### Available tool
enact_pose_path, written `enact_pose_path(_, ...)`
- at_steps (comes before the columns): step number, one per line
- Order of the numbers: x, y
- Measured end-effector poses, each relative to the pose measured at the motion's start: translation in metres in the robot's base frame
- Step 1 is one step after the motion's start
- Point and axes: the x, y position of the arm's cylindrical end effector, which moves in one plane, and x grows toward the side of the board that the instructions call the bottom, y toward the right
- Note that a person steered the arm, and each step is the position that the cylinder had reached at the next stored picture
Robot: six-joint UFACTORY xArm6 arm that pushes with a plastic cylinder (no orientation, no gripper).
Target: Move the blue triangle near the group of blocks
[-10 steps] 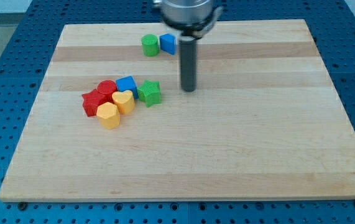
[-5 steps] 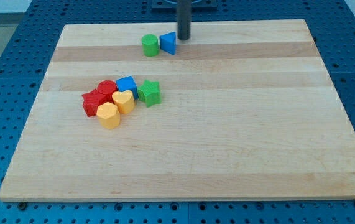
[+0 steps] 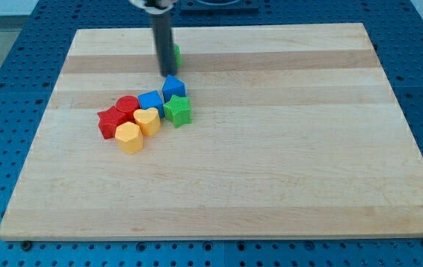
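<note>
The rod comes down from the view's top, and my tip (image 3: 165,73) sits just above the blue triangle (image 3: 172,87) in the view, touching it or very nearly; the angle makes it hard to be sure which. There is no gripper on this arm, only the bare rod, so nothing is clasped; whatever it does, it does by pushing.

From my tip the blue triangle lies toward the view's bottom and a shade to the view's right. Beyond it in that same direction sits the green star (image 3: 178,110), right against the triangle's lower edge, and the blue cube (image 3: 150,100) is just beside it, below and left of the tip. The red cylinder (image 3: 127,105), the red star (image 3: 110,122), the yellow heart (image 3: 147,120) and the yellow hexagon (image 3: 129,137) fill out the cluster further down and left on the surface (image 3: 285,163).

A green cylinder (image 3: 175,54) peeps out behind the rod, above the tip.

Judging by this, the triangle already sits with the group, so the push line from tip through triangle runs straight into the cluster and little more looks needed.
</note>
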Motion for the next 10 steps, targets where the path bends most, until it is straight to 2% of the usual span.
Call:
enact_pose_path(1,0.019,-0.036)
enact_pose_path(2,0.031,-0.018)
enact_pose_path(3,0.040,0.041)
enact_pose_path(5,0.097,0.116)
enact_pose_path(6,0.080,0.120)
enact_pose_path(7,0.071,0.162)
enact_pose_path(8,0.093,0.216)
enact_pose_path(9,0.116,0.193)
enact_pose_path(10,0.125,0.141)
